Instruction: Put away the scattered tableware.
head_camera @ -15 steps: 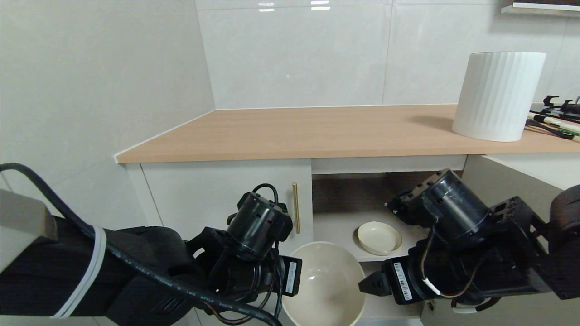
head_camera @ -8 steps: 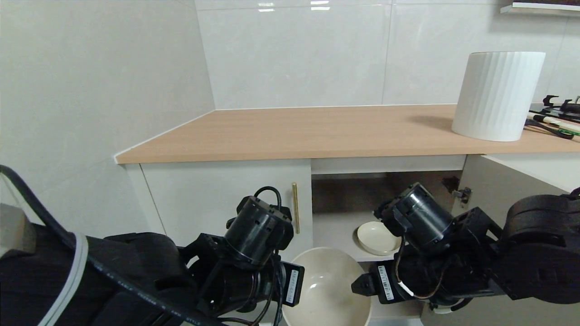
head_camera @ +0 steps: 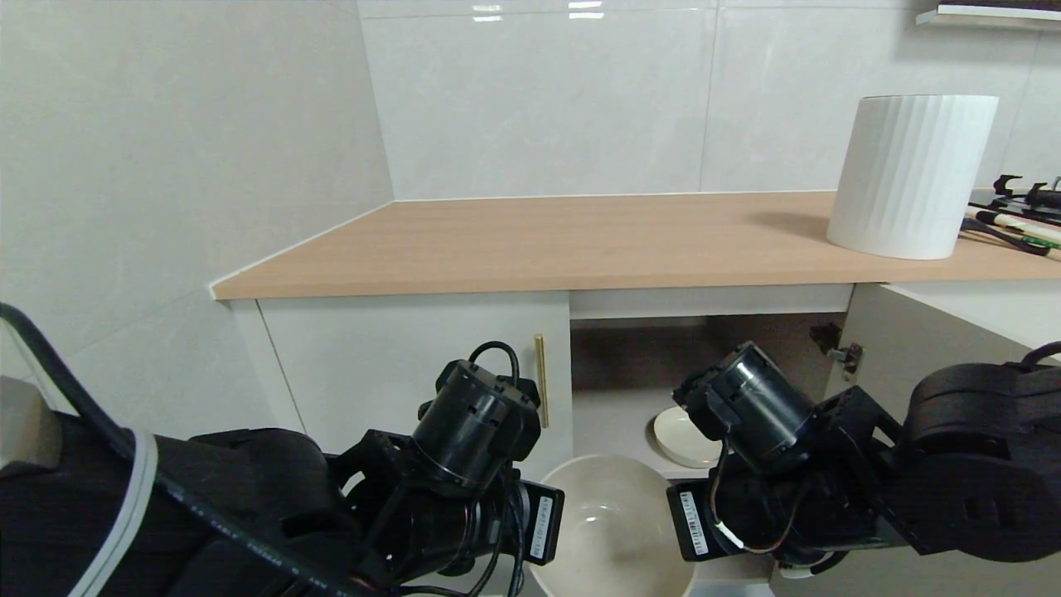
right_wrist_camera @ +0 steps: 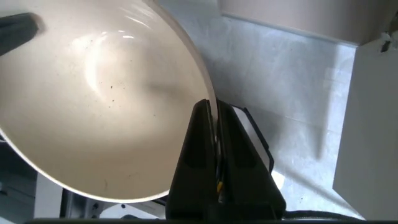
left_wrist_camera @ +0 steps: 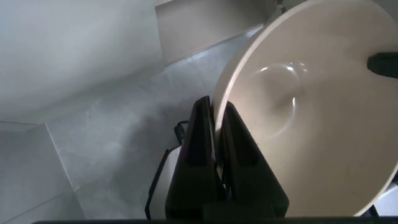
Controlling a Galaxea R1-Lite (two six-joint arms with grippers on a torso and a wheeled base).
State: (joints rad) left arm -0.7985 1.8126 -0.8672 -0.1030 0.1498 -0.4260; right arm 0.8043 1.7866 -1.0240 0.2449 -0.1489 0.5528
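Note:
A large cream bowl (head_camera: 609,531) hangs in front of the open cabinet, below the counter, held from both sides. My left gripper (head_camera: 543,518) is shut on its left rim; in the left wrist view the black fingers (left_wrist_camera: 200,130) pinch the bowl (left_wrist_camera: 311,112) at its edge. My right gripper (head_camera: 684,518) is shut on the opposite rim, and the right wrist view has its fingers (right_wrist_camera: 198,134) clamped over the bowl (right_wrist_camera: 99,106). A small cream plate (head_camera: 681,435) lies on the cabinet shelf (head_camera: 605,414), behind the bowl and partly hidden by my right wrist.
The left cabinet door (head_camera: 398,356) is closed, with a gold handle (head_camera: 540,380); the right door (head_camera: 912,332) stands open. On the wooden counter (head_camera: 539,240) sits a white ribbed cylinder (head_camera: 912,174), with utensils (head_camera: 1015,217) at the far right. A tiled wall lies on the left.
My right arm has swung left and lower, closing in on the bowl's right rim. The bowl has sunk a little and shifted slightly right with the left gripper.

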